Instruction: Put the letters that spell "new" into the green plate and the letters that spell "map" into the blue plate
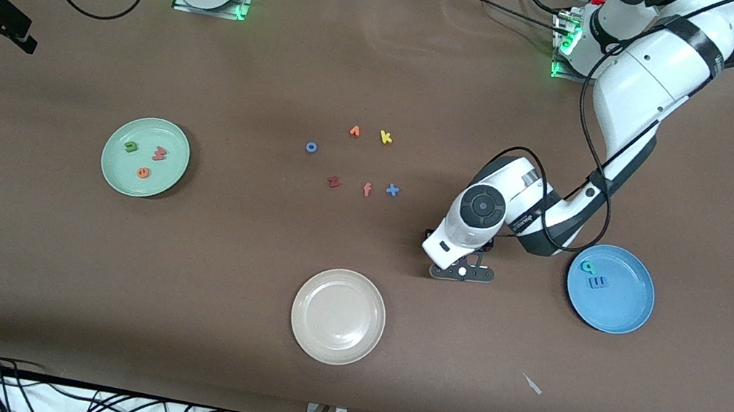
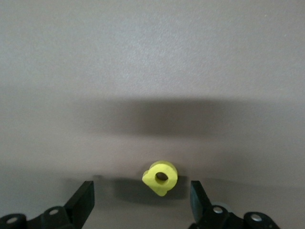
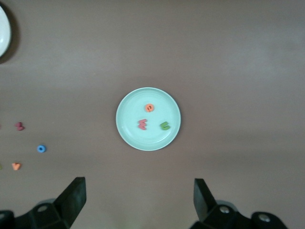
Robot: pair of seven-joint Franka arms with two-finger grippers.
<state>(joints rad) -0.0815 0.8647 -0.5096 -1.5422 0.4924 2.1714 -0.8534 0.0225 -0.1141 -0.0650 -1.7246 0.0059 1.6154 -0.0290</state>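
Observation:
The green plate (image 1: 177, 148) (image 3: 127, 130) lies toward the right arm's end and holds the green n (image 1: 131, 146), the pinkish-red w (image 1: 159, 153) and the orange e (image 1: 143, 172). Toward the left arm's end, the blue plate (image 1: 623, 309) holds the teal a (image 1: 588, 267) and the blue m (image 1: 597, 281). My left gripper (image 1: 462, 271) (image 2: 141, 190) is down at the table between the beige plate and the blue plate. It is open, with the yellow p (image 2: 160, 177) lying between its fingers, untouched. My right gripper (image 3: 139, 187) waits open, high above the table.
A beige-white plate (image 1: 338, 316) sits near the front camera. Loose letters lie mid-table: orange v shape (image 1: 354, 131), yellow k (image 1: 386, 137), blue o (image 1: 311, 147), dark red z (image 1: 334, 182), orange f (image 1: 366, 190), blue x (image 1: 392, 190). A pale scrap (image 1: 532, 384) lies nearer the front edge.

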